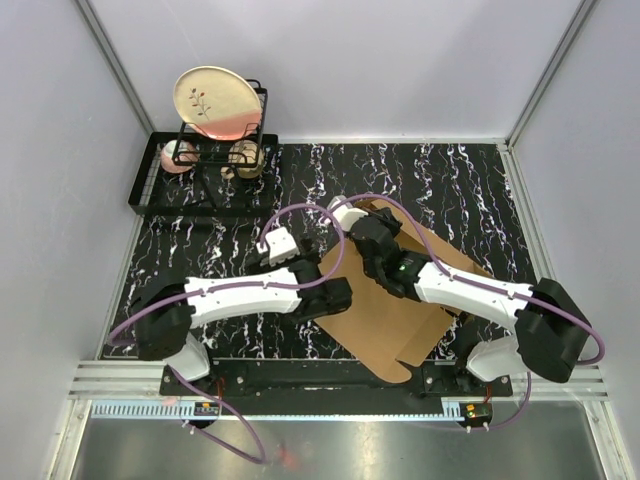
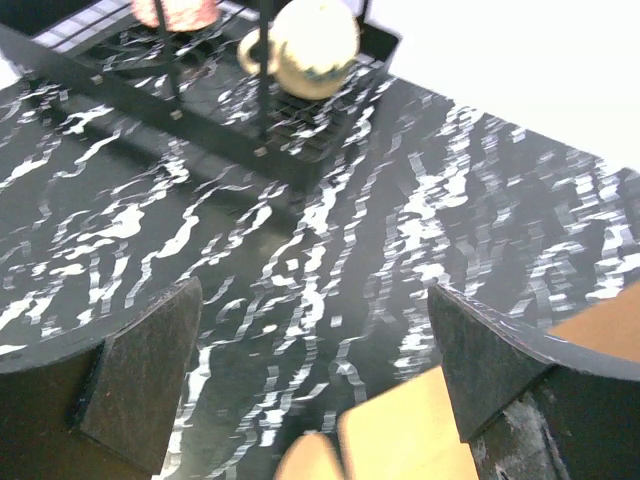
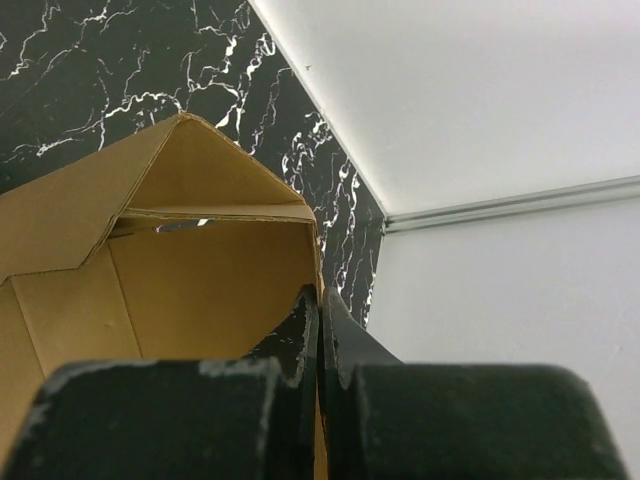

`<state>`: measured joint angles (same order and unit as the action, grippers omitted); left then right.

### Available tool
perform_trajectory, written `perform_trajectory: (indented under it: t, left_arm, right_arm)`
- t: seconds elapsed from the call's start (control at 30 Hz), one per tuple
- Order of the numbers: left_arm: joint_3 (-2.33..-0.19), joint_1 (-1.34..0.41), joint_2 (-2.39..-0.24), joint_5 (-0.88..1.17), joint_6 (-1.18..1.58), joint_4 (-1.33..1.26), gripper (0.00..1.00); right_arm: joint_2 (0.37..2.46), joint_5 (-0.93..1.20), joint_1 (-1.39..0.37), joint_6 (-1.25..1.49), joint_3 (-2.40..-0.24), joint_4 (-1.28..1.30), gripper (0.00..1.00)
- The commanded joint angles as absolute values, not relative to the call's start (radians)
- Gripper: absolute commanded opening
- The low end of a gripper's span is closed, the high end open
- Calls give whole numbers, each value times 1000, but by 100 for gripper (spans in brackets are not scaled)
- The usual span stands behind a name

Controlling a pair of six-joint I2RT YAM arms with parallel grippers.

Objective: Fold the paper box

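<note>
The dish rack (image 1: 200, 195) sits at the back-left edge of the table (image 1: 450, 180). Right of it, over bare tabletop, the left gripper (image 2: 312, 300) gapes wide. Further right and nearer lies the paper box (image 1: 370, 330). Only the right wrist view shows the right gripper (image 3: 320, 300) pinching its raised flap.

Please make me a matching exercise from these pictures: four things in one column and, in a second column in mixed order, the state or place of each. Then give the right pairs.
Things:
1. brown cardboard paper box
2. left gripper
3. right gripper
4. round cream plate with flowers

States or places:
A. stands upright in the black wire rack
B. wide open, empty
C. lies on the black marbled table, flaps raised
D. shut on a flap's edge

Pairs: 1-C, 2-B, 3-D, 4-A
</note>
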<state>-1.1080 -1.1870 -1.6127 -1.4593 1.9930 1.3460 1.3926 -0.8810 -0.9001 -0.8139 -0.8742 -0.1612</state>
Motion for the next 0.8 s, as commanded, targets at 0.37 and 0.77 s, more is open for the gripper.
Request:
perform_trajectory:
  t: [0.37, 0.77]
  left_arm:
    - [-2568, -944, -1756, -1663, 449, 1169, 99]
    - [-1474, -739, -1100, 49, -153, -23, 99]
  right_arm:
    - [1356, -844, -888, -710, -887, -126, 0]
    - [1359, -795, -888, -670, -902, -81, 0]
